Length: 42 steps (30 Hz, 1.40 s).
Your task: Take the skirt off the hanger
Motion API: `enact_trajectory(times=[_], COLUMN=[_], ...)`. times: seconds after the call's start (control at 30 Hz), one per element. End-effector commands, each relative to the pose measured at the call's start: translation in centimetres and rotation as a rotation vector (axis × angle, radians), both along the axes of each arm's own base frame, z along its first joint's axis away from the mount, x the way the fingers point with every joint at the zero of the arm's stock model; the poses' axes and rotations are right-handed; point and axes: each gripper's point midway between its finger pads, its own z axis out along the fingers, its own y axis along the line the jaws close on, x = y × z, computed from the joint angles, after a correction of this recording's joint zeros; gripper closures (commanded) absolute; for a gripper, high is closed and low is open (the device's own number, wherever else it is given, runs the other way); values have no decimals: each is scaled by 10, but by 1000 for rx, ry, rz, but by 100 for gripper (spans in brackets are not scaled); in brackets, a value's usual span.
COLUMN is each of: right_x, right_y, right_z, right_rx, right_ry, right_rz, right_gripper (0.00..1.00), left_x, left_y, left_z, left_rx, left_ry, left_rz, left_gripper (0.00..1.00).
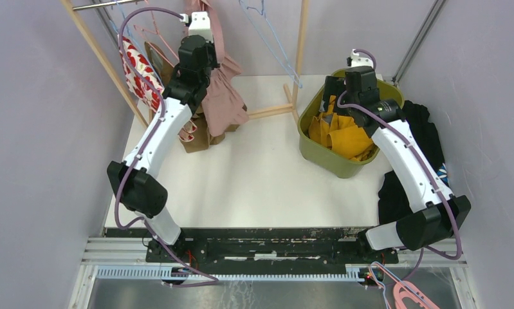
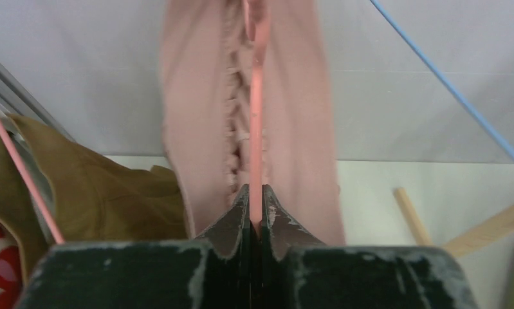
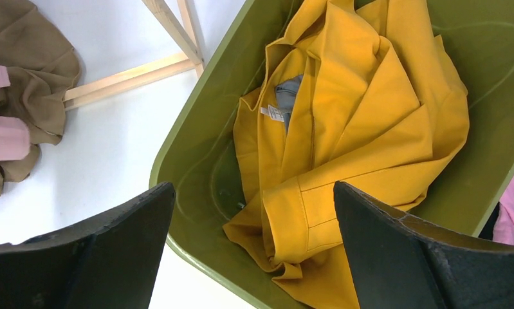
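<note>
The pink skirt [image 1: 223, 90] hangs from the wooden rack at the back left, draped over a pink hanger [image 2: 257, 116]. Up close, the skirt [image 2: 196, 129] falls on both sides of the hanger's thin bar. My left gripper [image 2: 255, 191] is shut on that bar, which runs up from between its fingertips. From above, the left gripper [image 1: 201, 26] sits high against the skirt's top. My right gripper [image 3: 254, 206] stands open over the green bin [image 3: 196, 129], above a yellow garment [image 3: 350, 129], holding nothing. In the top view the right gripper [image 1: 338, 89] hovers at the bin's back edge.
A wooden rack [image 1: 103, 58] carries a brown garment [image 1: 161, 61], a red-and-white floral one [image 1: 135, 67] and an empty blue hanger [image 1: 276, 45]. Its base bar [image 1: 270, 111] lies on the table. Black clothes [image 1: 428, 135] are piled right of the green bin [image 1: 318, 151]. Pink hangers [image 1: 412, 296] lie bottom right.
</note>
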Motion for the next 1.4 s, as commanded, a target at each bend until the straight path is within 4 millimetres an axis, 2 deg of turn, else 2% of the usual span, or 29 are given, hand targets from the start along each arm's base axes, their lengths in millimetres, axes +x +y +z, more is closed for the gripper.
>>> enact_trajectory(times=[0.0, 0.2, 0.37, 0.8, 0.93, 1.1, 1.17, 1.27, 1.37], right_x=[0, 1, 2, 10, 13, 15, 15, 15, 13], right_y=[2, 3, 3, 7, 9, 11, 11, 11, 7], right_z=[18, 13, 8, -12, -19, -22, -23, -24, -25], right_rx=[23, 23, 19, 15, 21, 22, 20, 16, -2], right_ry=[-69, -60, -50, -12, 3, 9, 11, 15, 19], right_rz=[8, 6, 7, 4, 6, 10, 11, 12, 9], right_gripper=[0, 0, 0, 0, 0, 0, 0, 0, 0], left_x=[12, 23, 17, -30, -41, -52, -53, -55, -57], left_y=[8, 8, 8, 20, 22, 23, 21, 18, 12], left_z=[2, 11, 39, 122, 140, 148, 146, 126, 97], left_rx=[-21, -68, -113, -152, -146, -159, -163, -170, -183], left_ry=[-30, -105, -261, -536, -579, -610, -596, -547, -468], left_rz=[-24, -122, -134, -143, -150, -166, -176, -196, -223], left_gripper=[97, 97, 97, 97, 97, 97, 97, 97, 97])
